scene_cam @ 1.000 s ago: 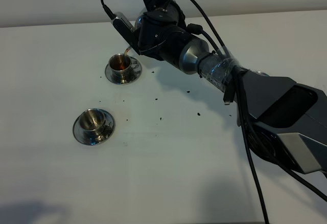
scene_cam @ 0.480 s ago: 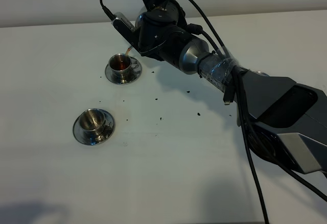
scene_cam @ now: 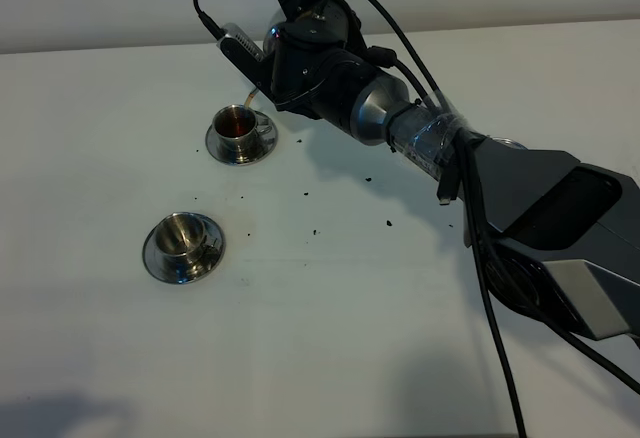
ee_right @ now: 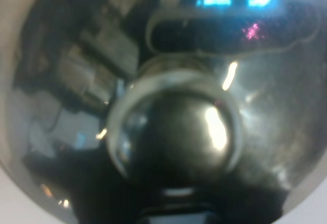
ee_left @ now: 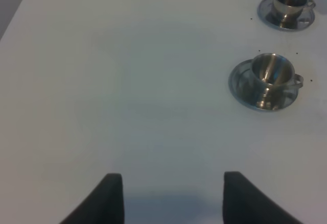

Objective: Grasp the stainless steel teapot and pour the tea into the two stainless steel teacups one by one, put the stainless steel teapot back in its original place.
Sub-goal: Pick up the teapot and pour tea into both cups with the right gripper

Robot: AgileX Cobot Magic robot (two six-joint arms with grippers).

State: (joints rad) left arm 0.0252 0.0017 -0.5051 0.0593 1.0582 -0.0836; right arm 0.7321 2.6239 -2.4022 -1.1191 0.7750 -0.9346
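R gripper (scene_cam: 287, 56) clamped on teapot (ee_right: 173, 132), tilted to fill far cup (scene_cam: 238, 124); near cup (scene_cam: 183, 237) empty. L gripper (ee_left: 172, 198) open, holds nothing.

Open table (scene_cam: 330, 348) spreads left of the near teacup (scene_cam: 183, 242); the right arm (scene_cam: 420, 138) hangs just beside the far teacup (scene_cam: 238, 128).

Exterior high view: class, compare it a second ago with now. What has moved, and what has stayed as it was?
The right gripper, shut on the stainless steel teapot, has lifted very slightly. Its spout stays tipped over the far teacup, which holds tea. Nothing was grasped or released. The far teacup and the empty near teacup have not moved.
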